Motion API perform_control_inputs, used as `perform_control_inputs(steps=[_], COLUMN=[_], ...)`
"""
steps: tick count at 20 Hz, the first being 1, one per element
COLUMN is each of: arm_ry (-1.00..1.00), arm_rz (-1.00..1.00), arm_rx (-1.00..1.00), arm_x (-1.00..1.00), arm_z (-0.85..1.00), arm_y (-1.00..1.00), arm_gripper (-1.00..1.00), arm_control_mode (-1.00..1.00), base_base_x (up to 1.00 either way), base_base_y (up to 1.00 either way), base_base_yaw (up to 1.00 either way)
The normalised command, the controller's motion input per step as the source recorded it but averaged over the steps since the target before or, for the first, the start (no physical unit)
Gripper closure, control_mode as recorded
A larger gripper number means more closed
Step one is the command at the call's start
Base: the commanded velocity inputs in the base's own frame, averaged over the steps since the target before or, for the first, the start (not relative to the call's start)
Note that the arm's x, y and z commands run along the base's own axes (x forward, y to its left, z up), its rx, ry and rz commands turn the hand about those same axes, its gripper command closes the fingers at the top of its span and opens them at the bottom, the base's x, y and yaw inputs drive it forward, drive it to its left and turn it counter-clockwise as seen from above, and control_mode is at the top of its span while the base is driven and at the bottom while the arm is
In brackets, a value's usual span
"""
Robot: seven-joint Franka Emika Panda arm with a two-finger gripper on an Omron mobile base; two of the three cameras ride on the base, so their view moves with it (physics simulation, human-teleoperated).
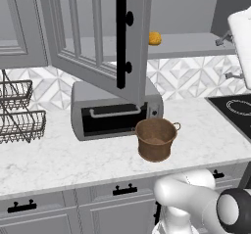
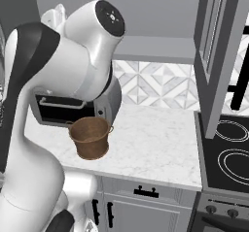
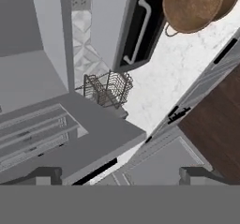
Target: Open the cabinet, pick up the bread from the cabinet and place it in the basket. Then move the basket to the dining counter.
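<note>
Overhead, the grey wall cabinet [image 1: 98, 32] with black bar handles stands open above the white marble counter [image 1: 59, 154]. The round brown basket [image 1: 156, 139] sits before a silver toaster oven [image 1: 112, 111], the small yellow-orange bread [image 1: 155, 38] lies on the cabinet shelf, and the gripper [image 3: 120, 175] stands wide, holding nothing.

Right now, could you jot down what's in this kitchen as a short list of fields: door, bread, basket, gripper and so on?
cabinet door: swung open, black bar handle facing out
bread: on the cabinet shelf, not yet picked up
basket: upright on the marble worktop, in front of the toaster oven, nothing seen in it
toaster oven: against the tiled wall, behind the basket
wire racks: at the worktop's left end
gripper: open, holding nothing
stove: right of the worktop
</note>
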Motion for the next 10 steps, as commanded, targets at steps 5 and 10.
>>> perform_control_inputs(steps=[5, 10], arm_ry=[-0.01, 0.00], arm_rz=[0.11, 0.24], arm_rx=[0.09, 0.13], arm_x=[0.56, 0.66], arm_z=[-0.07, -0.04], arm_y=[0.40, 0.43], arm_gripper=[-1.00, -1.00], arm_control_mode=[-1.00, -1.00], base_base_x=[0.00, 0.00], base_base_y=[0.00, 0.00], base_base_yaw=[0.00, 0.00])
